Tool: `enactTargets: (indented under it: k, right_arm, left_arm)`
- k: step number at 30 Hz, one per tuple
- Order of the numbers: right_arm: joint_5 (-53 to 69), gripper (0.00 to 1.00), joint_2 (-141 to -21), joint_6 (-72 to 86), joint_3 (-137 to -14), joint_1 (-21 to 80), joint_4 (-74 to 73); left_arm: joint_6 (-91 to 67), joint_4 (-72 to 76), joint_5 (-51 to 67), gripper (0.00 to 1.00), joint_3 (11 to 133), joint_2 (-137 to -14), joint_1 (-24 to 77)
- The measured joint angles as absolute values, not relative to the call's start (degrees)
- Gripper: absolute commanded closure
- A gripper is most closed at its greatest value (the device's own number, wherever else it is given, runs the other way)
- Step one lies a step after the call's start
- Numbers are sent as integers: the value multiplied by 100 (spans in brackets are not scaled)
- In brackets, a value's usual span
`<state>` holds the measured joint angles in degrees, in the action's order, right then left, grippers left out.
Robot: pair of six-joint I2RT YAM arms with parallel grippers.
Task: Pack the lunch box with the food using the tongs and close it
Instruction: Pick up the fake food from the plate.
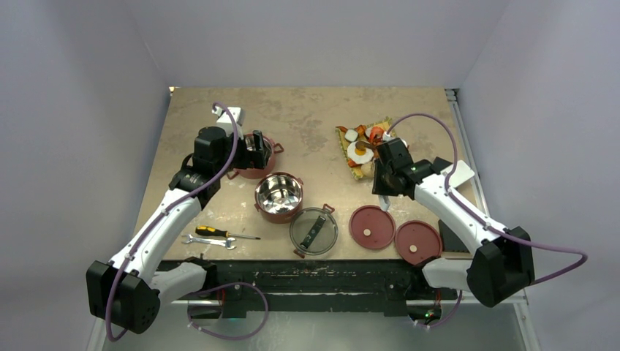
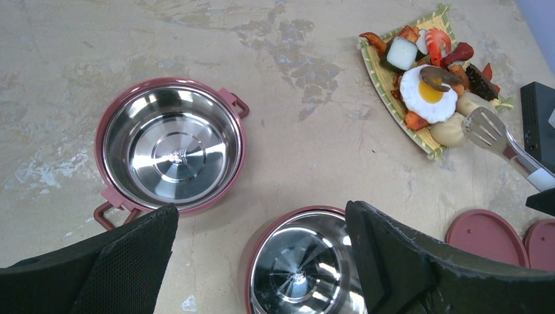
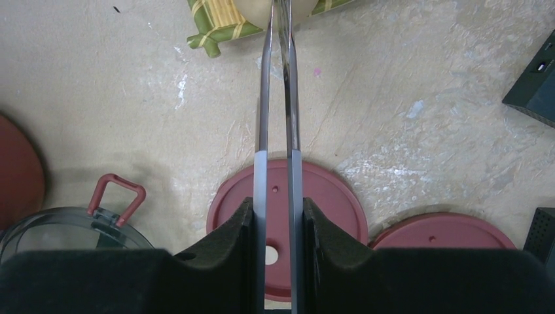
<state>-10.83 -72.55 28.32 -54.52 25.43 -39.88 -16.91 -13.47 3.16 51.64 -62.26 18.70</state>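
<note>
Two red bowls stood on the tabletop [image 1: 307,117]: the far bowl [image 1: 248,173] partly under the left gripper [image 1: 256,148], the near bowl [image 1: 278,196] uncovered. The see-through lid [image 1: 314,231] and two red disc lids [image 1: 372,227] lay by the near edge. The right gripper [image 1: 384,181] hung beside the food [image 1: 359,152] on its mat [image 1: 357,172].

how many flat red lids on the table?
2. One red disc lid just right of the see-through top lid; second red disc lid right of the first. None apparently hidden.

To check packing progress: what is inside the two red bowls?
The far bowl and near bowl show only bare steel inside. From above, the left gripper covers part of the far bowl.
</note>
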Motion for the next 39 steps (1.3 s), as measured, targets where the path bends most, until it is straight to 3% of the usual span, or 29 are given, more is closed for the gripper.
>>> enactTargets:
  k: [28, 35, 39]
  right_arm:
    - [-1035, 100, -6351, 2808, -6053, 2543, -4112]
    - [-482, 100, -6178, 2657, -6075, 2589, -4064]
    - [-169, 100, -6156, 2545, -6075, 3131, -3778]
  left_arm:
    - [-1693, -1450, 174, 1, 5164, -6226, 1870]
    - [-1693, -1474, 62, 1, 5164, -6224, 1870]
    - [-1693, -1507, -97, 1, 5164, -6224, 1824]
